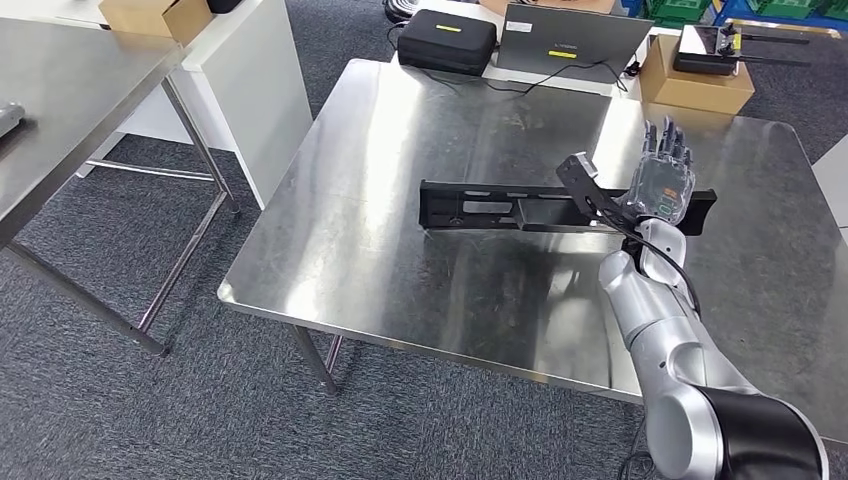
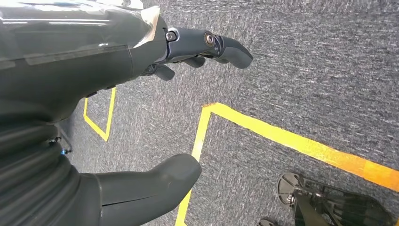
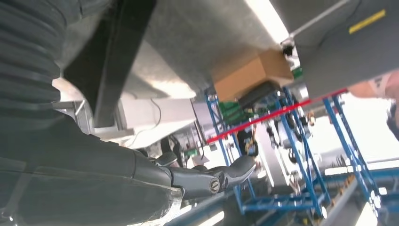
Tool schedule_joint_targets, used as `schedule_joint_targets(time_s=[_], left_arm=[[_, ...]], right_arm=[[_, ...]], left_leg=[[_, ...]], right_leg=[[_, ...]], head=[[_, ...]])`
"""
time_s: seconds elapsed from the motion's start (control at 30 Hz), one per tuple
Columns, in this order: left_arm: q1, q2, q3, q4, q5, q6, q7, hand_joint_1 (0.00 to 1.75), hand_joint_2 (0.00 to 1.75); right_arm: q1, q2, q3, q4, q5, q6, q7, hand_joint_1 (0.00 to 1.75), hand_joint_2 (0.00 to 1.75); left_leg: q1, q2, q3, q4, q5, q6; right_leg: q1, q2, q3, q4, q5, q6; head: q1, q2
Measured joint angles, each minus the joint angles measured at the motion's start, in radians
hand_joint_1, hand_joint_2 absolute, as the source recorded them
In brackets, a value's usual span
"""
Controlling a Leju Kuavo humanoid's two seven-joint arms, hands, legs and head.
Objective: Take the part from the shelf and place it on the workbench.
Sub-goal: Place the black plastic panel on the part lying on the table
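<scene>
The part [image 1: 500, 205] is a long black bar standing on its long edge across the middle of the steel workbench [image 1: 400, 120]. My right hand [image 1: 662, 180] is at the bar's right end, its fingers stretched out straight and apart, pointing away from me and holding nothing. In the right wrist view the black bar [image 3: 117, 52] stands on the steel top beside my right hand [image 3: 117, 174], outside its fingers [image 3: 211, 179]. My left hand [image 2: 84, 75] hangs over the grey carpet with thumb and fingers apart and nothing in it.
A black case [image 1: 447, 40], a grey laptop [image 1: 572, 40] and a cardboard box [image 1: 695, 85] stand along the workbench's far edge. A second steel table [image 1: 70, 90] stands to the left. Blue shelving [image 3: 291, 155] appears in the right wrist view. Yellow tape lines [image 2: 282, 136] mark the carpet.
</scene>
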Motion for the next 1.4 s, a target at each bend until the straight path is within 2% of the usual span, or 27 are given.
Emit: schedule_joint_targets(time_s=[0.13, 0.23, 0.33, 0.47, 0.57, 0.67, 0.83, 1.4], left_arm=[[0.000, 0.000, 0.000, 0.000, 0.004, 0.002, 0.007, 0.00, 1.75], [0.001, 0.000, 0.000, 0.000, 0.005, 0.002, 0.014, 0.00, 1.75], [0.001, 0.002, 0.000, 0.000, 0.004, 0.002, 0.022, 0.00, 1.75], [0.002, 0.005, -0.001, 0.000, 0.000, 0.000, 0.029, 0.00, 1.75], [0.003, 0.007, -0.003, 0.000, 0.000, -0.003, 0.034, 0.00, 1.75], [0.003, 0.009, -0.003, 0.000, -0.001, -0.004, 0.038, 0.00, 1.75], [0.004, 0.010, -0.003, 0.000, -0.001, -0.004, 0.046, 0.00, 1.75], [0.004, 0.005, -0.005, 0.000, 0.001, -0.003, 0.055, 0.00, 1.75]], right_arm=[[-0.019, 0.003, -0.013, 0.015, -0.081, 0.073, -0.003, 0.00, 0.00], [-0.030, -0.001, -0.055, 0.027, -0.199, 0.152, -0.020, 0.00, 0.00], [-0.040, -0.015, -0.130, 0.039, -0.351, 0.260, -0.025, 0.00, 0.00], [-0.076, -0.058, -0.258, 0.057, -0.545, 0.399, 0.014, 0.00, 0.00], [-0.086, -0.089, -0.347, 0.072, -0.628, 0.465, 0.043, 0.00, 0.00], [-0.085, -0.108, -0.402, 0.087, -0.647, 0.496, 0.058, 0.00, 0.00], [-0.085, -0.118, -0.439, 0.099, -0.654, 0.511, 0.064, 0.00, 0.00], [-0.085, -0.116, -0.445, 0.100, -0.638, 0.523, 0.062, 0.00, 0.00]], left_leg=[[0.000, 0.000, 0.000, 0.000, 0.000, 0.000], [0.000, 0.000, 0.000, 0.000, 0.000, 0.000], [0.000, 0.000, 0.000, 0.000, 0.000, 0.000], [0.000, 0.000, 0.001, 0.000, -0.001, 0.000], [-0.001, 0.002, 0.002, 0.000, -0.002, -0.001], [-0.001, 0.004, 0.003, 0.000, -0.002, -0.001], [0.000, 0.004, 0.003, 0.000, 0.000, 0.000], [0.000, 0.003, 0.003, 0.000, -0.001, -0.001]], right_leg=[[0.000, 0.000, 0.000, 0.000, 0.000, 0.000], [0.000, 0.000, 0.000, 0.000, 0.000, 0.000], [0.000, 0.000, 0.000, 0.000, 0.000, 0.000], [0.000, 0.000, 0.000, 0.000, 0.000, 0.000], [0.000, 0.002, 0.001, 0.000, 0.000, 0.000], [0.000, 0.004, 0.001, 0.000, 0.001, 0.001], [0.000, 0.004, 0.001, 0.000, 0.001, 0.001], [0.000, 0.003, 0.002, 0.000, 0.000, 0.001]], head=[[0.000, 0.000], [0.000, 0.000], [0.000, 0.000], [0.000, 0.000], [0.000, 0.000], [0.000, 0.000], [0.000, 0.000], [0.000, 0.000]])
